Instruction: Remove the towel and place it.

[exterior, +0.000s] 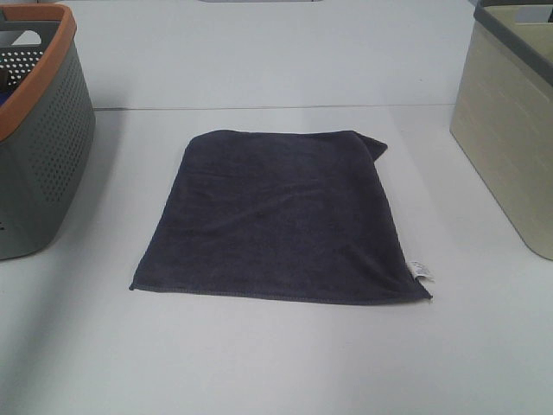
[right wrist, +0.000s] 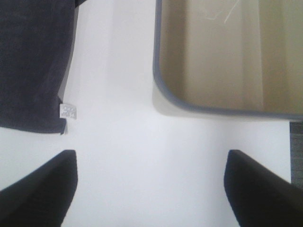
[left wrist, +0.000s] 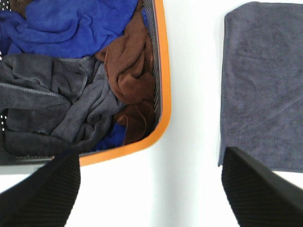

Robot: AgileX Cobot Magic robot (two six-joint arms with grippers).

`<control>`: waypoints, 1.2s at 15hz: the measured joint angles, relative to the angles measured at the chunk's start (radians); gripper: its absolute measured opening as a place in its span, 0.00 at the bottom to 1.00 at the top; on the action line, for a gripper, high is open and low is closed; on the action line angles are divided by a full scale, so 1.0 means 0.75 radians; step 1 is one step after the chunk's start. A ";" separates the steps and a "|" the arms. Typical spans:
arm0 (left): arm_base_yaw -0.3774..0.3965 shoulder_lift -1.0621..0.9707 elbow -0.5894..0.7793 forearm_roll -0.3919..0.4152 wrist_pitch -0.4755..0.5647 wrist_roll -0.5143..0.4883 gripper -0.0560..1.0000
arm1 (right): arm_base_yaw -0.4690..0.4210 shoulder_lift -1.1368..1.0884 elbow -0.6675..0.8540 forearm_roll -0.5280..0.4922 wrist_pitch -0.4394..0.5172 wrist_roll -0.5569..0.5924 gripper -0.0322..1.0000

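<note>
Towel: the dark charcoal towel (exterior: 281, 216) lies spread flat on the white table (exterior: 259, 354), midway between the two baskets, touching neither.
Towel corner: its far right corner is folded over on itself; the other edges lie straight.
Tag: a small white tag (exterior: 420, 270) sticks out at the near right corner; my right wrist view shows it too (right wrist: 67, 111).
My left claw (left wrist: 151, 189): released, jaws spread wide, nothing between them, hanging over bare table between the orange rim and the towel's edge.
My right claw (right wrist: 149, 187): released as well, jaws wide apart, empty, above bare table beside the tagged corner.
Left basket (exterior: 52, 156): grey, perforated, orange-rimmed, holding crumpled blue (left wrist: 71, 23), brown (left wrist: 130, 66) and grey cloths (left wrist: 52, 104).
Right basket (exterior: 510, 138): beige with a grey rim; my wrist view shows its bare inside (right wrist: 227, 52).
</note>
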 joint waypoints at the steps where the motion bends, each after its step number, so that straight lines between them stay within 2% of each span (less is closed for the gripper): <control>1: 0.000 -0.100 0.117 0.000 -0.040 -0.008 0.78 | 0.000 -0.100 0.097 0.016 -0.009 -0.001 0.83; 5: 0.000 -0.577 0.593 0.000 -0.188 0.005 0.81 | 0.000 -0.513 0.480 0.072 -0.051 -0.001 0.83; 9: 0.000 -1.065 0.987 0.000 -0.249 0.044 0.88 | 0.000 -0.916 0.785 0.168 -0.113 -0.001 0.83; 13: 0.000 -1.444 1.191 0.000 -0.257 0.049 0.88 | 0.000 -1.159 0.895 0.200 -0.148 0.008 0.82; 16: 0.000 -1.719 1.215 -0.029 -0.231 0.049 0.88 | 0.000 -1.272 0.919 0.207 -0.147 0.033 0.81; 18: 0.000 -1.800 1.237 -0.035 -0.169 0.049 0.88 | 0.000 -1.313 0.947 0.225 -0.149 0.043 0.81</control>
